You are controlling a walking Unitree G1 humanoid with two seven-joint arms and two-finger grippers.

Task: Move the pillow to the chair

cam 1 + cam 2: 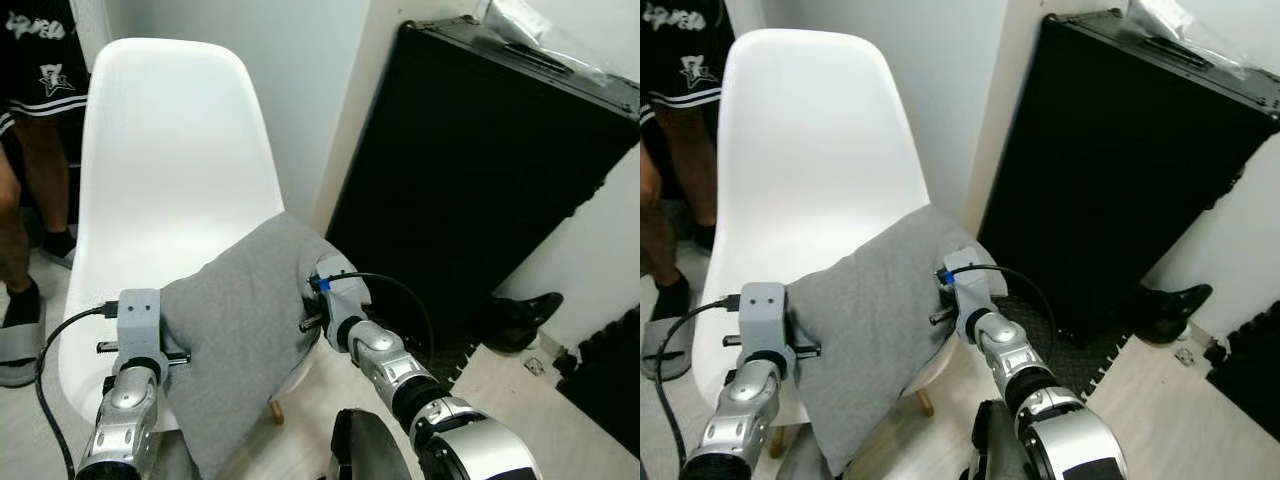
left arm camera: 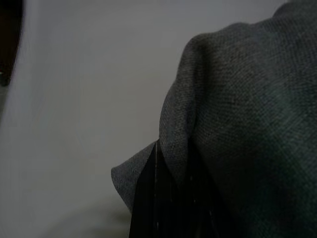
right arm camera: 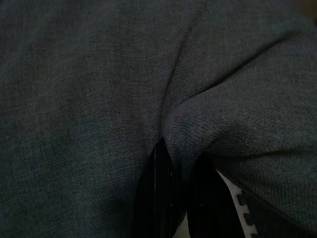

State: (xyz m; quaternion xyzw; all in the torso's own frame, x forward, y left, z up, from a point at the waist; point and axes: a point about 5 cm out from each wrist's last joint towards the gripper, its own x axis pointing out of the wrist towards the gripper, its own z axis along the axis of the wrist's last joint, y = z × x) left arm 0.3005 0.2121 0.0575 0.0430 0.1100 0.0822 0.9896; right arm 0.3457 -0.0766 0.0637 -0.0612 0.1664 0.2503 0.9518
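A grey pillow [image 1: 240, 330] hangs between my two grippers, draped over the front edge of the white chair [image 1: 165, 150]; its lower end dangles below the seat. At the pillow's left side, my left gripper [image 1: 183, 355] is shut on the fabric; in the left wrist view a fold of cloth is pinched between the black fingers [image 2: 148, 198]. My right gripper [image 1: 306, 324] grips the pillow's right side, and in the right wrist view its fingers [image 3: 161, 188] are shut on a crease of cloth. Both sets of fingertips are buried in the fabric.
A tall black case [image 1: 470, 170] leans on the wall right of the chair. A person's legs [image 1: 20, 180] stand at the far left beside the chair. A black shoe [image 1: 520, 320] and black foam mats [image 1: 610, 380] lie on the floor at the right.
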